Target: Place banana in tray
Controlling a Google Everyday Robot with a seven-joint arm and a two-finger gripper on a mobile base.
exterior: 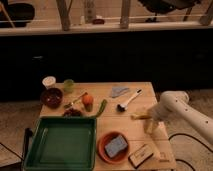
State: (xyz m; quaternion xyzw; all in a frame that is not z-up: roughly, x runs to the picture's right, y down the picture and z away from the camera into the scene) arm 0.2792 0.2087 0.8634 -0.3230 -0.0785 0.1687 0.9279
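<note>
- Wooden desk in a dim room, with a dark wall and a railing behind it.
- White arm reaches in from the right. The pincer is low over the desk's right edge, pointing down.
- Banana: a short yellow strip sticking out from the pincer's left side. Its near end meets the pincer and is hidden there.
- Pincer state: cannot tell whether it is spread or pinching the banana. Cannot tell either whether the banana rests on the desk or is lifted off it.
- Tray: well to the left of the pincer and nearer the camera. Nothing shows inside it.
- Between pincer and tray, on the near side: orange bowl holding a blue sponge.
- Beyond the pincer, to its left: brush, then a long green vegetable by the tray's far corner.
- Judgement: the step in hand is the grasp, or just before it. The banana is not yet in the tray.
- Next move, as I judge it: close on the banana, raise it above the bowl and the tray rim, carry it left over the tray floor, lower and release.
</note>
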